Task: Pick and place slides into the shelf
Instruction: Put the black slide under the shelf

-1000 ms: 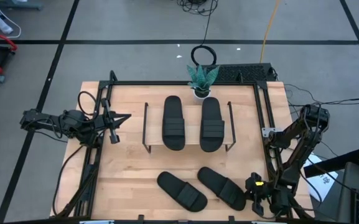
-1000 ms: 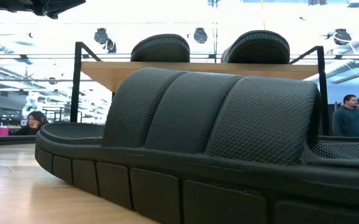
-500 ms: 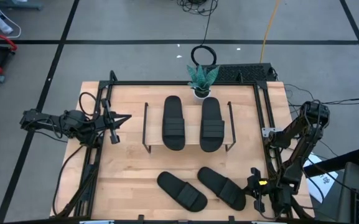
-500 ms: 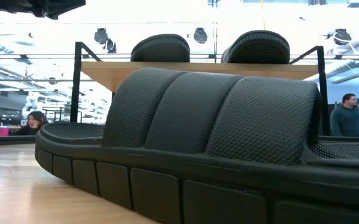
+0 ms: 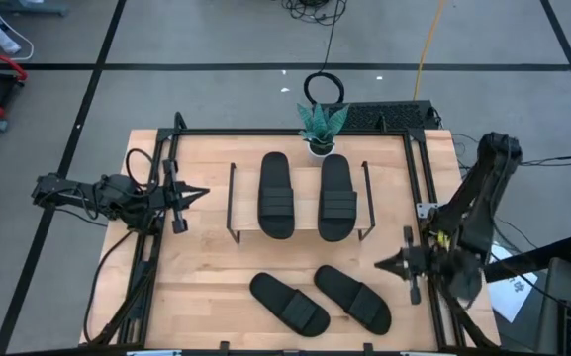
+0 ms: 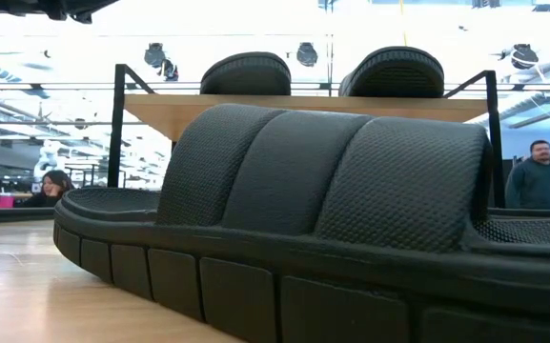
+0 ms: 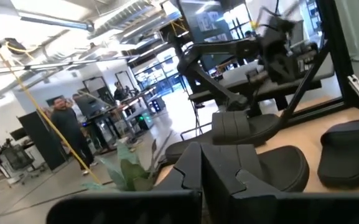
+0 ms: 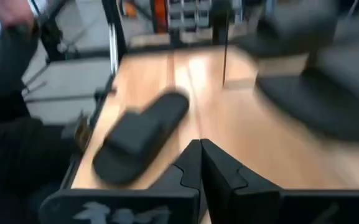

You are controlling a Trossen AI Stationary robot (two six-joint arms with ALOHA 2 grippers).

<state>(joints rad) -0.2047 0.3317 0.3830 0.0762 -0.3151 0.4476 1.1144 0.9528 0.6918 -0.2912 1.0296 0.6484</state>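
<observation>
Two black slides [image 5: 276,195] [image 5: 337,198] lie side by side, soles down, on the shelf [image 5: 300,233], whose light board [image 6: 303,107] sits in thin black side frames. Two more slides [image 5: 288,303] [image 5: 352,297] lie at a slant, soles down, on the table in front of it. One of them [image 6: 303,219] fills the low view. My left gripper [image 5: 196,194] hovers shut at the table's left side, pointing at the shelf. My right gripper [image 5: 382,264] hovers shut above the table's right side, pointing left, just past the right floor slide [image 8: 142,137].
A small potted plant [image 5: 320,127] stands behind the shelf at the far edge. A black metal frame [image 5: 419,178] runs around the table. Bare wood [image 5: 201,277] lies at the near left. People [image 6: 537,171] stand in the room beyond.
My right gripper has risen from the table's near right corner and swung toward the far edge. It has turned and now points left across the table, still shut. The slides have not moved.
</observation>
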